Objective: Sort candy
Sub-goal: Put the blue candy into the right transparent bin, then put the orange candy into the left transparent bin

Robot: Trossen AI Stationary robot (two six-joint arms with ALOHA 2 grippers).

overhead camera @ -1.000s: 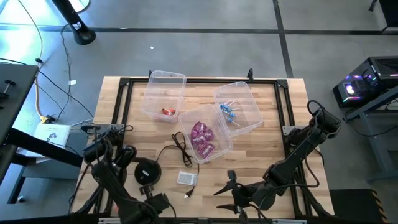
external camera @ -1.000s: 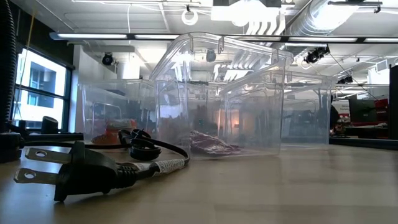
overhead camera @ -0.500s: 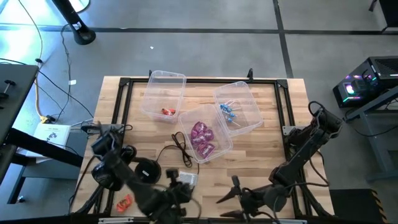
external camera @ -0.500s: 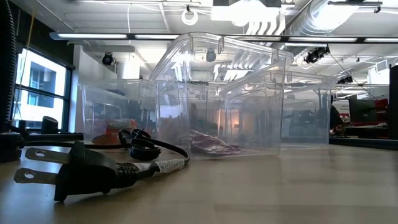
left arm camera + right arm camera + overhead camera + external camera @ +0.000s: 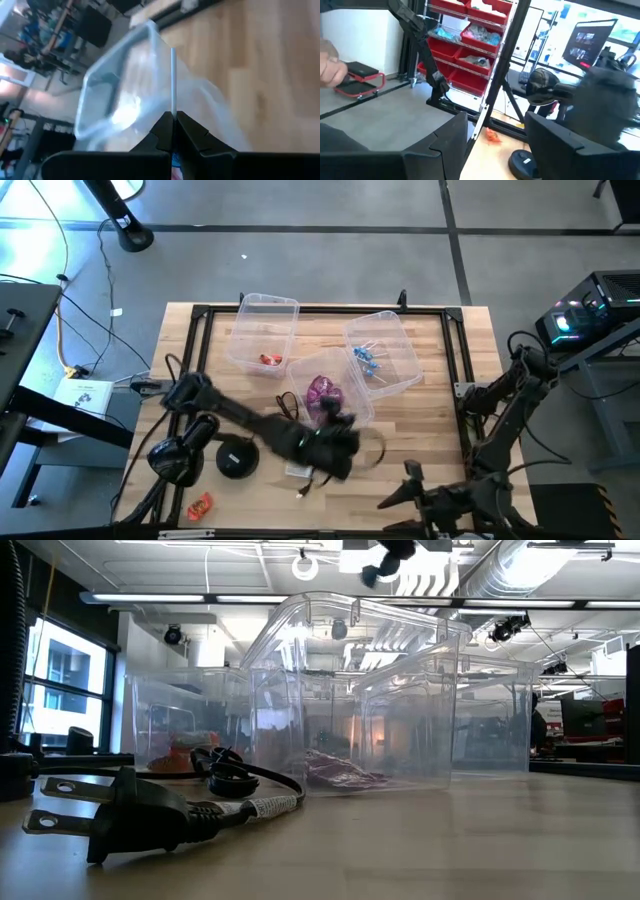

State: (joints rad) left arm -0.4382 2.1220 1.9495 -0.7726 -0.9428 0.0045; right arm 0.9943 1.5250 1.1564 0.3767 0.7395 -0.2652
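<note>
Judging by the high view, the step in hand is carrying the left tool (image 5: 173,120) over the near end of the middle clear bin (image 5: 362,412), where the purple candy (image 5: 322,390) lies. In the left wrist view its fingers are pressed narrow, tip to tip, and the stick of a blue sweet sits between them. To do this well, the arm should stay high enough to clear the bin's rim. The fingers should part only once they are above the bin whose colour matches, so that nothing bounces out or nudges the light bins askew. The right tool (image 5: 400,488) waits at the tabletop's (image 5: 440,440) near edge with its fingers partly open and nothing in them. There are 3 clear bins. The left bin (image 5: 263,320) holds orange-red candy (image 5: 270,360), 1 or perhaps 2 pieces. The middle one holds a heap of purple candy, partly covered by the arm and too bunched to count. The right bin (image 5: 395,340) holds several light blue sweets (image 5: 366,360), about 5 or 6. 1 more orange-red sweet (image 5: 200,504) lies loose near the front left corner, well apart from every bin and not yet sorted. Near the arm also lie 1 black cable (image 5: 290,418) and 1 round black object (image 5: 237,458).
</note>
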